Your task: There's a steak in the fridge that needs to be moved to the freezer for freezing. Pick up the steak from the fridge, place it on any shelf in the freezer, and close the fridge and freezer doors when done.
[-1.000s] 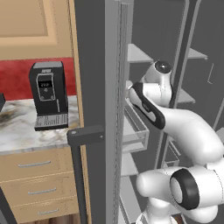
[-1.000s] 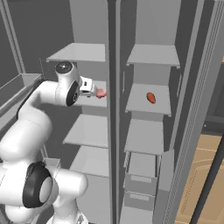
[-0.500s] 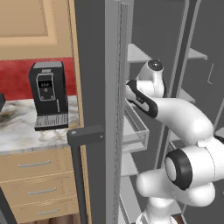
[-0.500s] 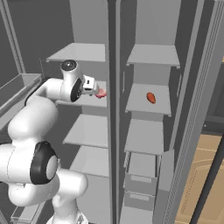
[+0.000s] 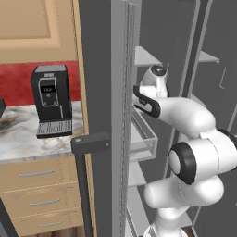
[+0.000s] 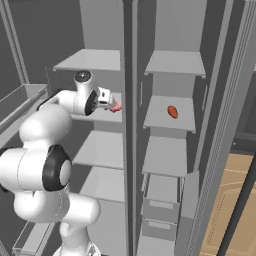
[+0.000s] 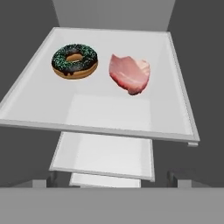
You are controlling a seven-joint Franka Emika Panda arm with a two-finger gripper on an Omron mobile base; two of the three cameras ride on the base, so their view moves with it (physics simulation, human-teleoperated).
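The steak (image 7: 129, 73), a flat pinkish-red slab, lies on a pale shelf (image 7: 100, 130) right of a chocolate donut (image 7: 75, 61). In the right base view the steak (image 6: 116, 106) sits on a mid-height shelf of the open unit's left-hand compartment. I cannot tell whether that is the fridge or the freezer. My gripper (image 6: 109, 100) hovers just short of the steak, apart from it. In the hand view my gripper (image 7: 109, 179) is open, its fingertips (image 7: 45, 181) wide apart and empty. Both doors stand open.
The left door (image 5: 99, 92) stands edge-on with a dark handle (image 5: 90, 143) and a wire-framed bin (image 5: 146, 134). The right-hand compartment holds a reddish-brown item (image 6: 172, 111) above grey drawers (image 6: 161, 192). A coffee machine (image 5: 51, 99) sits on the marble counter to the left.
The arm has folded, its elbow swinging in nearer the shelves, while the hand stays in front of the same shelf. The steak has not moved. The jaws remain open.
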